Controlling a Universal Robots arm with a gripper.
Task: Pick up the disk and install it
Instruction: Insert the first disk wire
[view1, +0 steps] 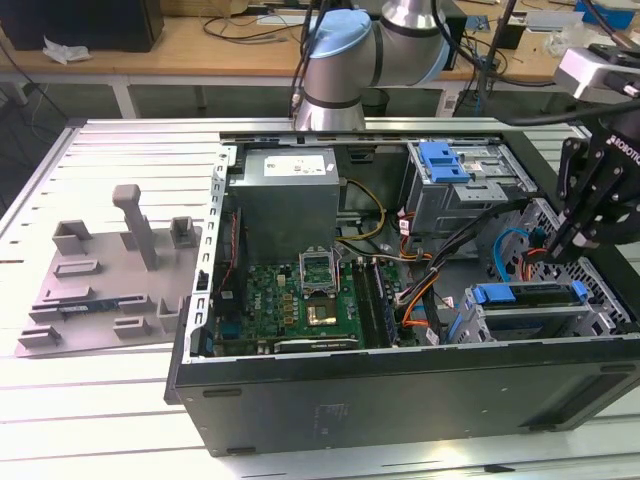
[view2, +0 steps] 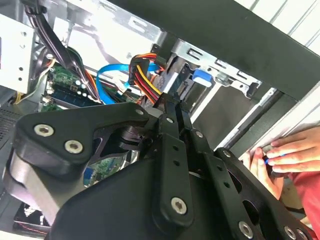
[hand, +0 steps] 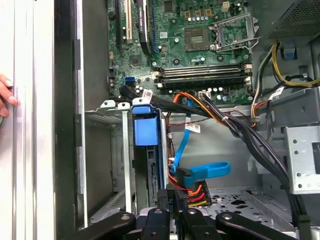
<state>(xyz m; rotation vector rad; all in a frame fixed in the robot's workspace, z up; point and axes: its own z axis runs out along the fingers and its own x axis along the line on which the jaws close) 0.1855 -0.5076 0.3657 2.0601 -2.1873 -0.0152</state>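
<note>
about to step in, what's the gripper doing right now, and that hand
gripper: closed on a black power connector
person's hand: resting on the table beside the case

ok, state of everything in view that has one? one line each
computer case: on its side, side panel off.
disk: in the drive cage, blue bracket end showing; fully seated or not, cannot tell.
drive cage: slot beside the disk empty.
gripper: inside the case, beside the drive cage.
blue data cable: loose loop; plugged or not, cannot tell.
hand: resting by the case's outer edge.
</note>
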